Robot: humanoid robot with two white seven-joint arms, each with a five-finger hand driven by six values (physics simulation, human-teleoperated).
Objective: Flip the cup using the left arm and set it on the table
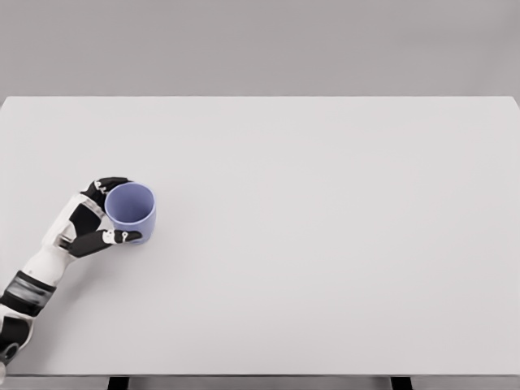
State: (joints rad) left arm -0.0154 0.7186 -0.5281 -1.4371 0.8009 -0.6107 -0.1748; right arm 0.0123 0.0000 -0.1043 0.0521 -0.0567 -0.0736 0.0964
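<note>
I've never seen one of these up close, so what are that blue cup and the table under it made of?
It is a simulator's render, so only looks count. The cup looks like matte plastic: even lilac-blue, thin wall, no gloss or pattern. The table looks like a smooth, painted or laminated white board, with no grain or shine. The left hand has white shells and black fingers, seemingly hard plastic.

You are looking down at a wide white table (pixel 325 244) filling most of the view. A plain grey wall (pixel 260 45) is running behind its far edge, and soft, even light is falling across everything.
</note>
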